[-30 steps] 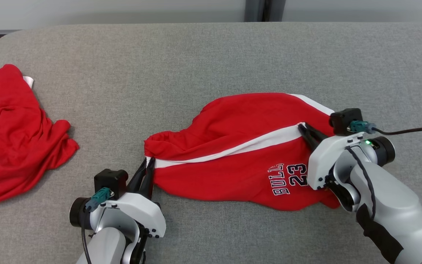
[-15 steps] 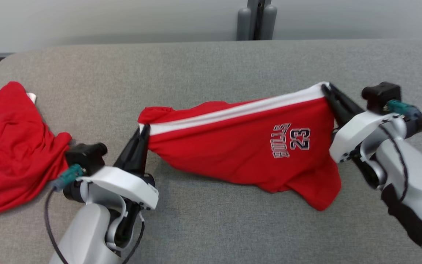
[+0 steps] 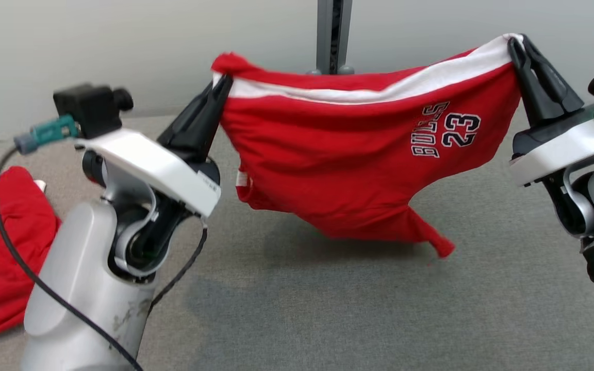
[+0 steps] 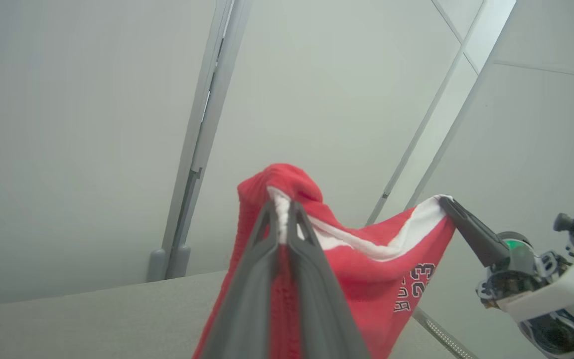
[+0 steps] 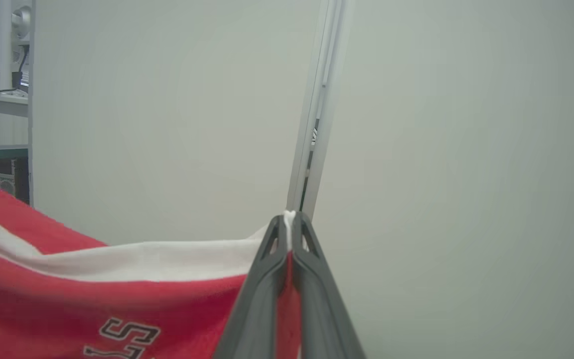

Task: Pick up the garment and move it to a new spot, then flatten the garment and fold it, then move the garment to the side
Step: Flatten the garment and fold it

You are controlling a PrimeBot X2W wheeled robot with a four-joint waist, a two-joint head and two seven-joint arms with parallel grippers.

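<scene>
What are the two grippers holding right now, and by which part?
Both hold the red garment by its white stripe: the left gripper has its jaws shut on one end, the right gripper on the other; the cloth hangs between them.

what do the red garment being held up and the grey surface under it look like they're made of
Red garment: soft matte knit, probably cotton jersey; it sags and creases where it hangs. Grey surface: matte woven fabric covering, perhaps upholstery, judging by its fine flecked texture.
</scene>
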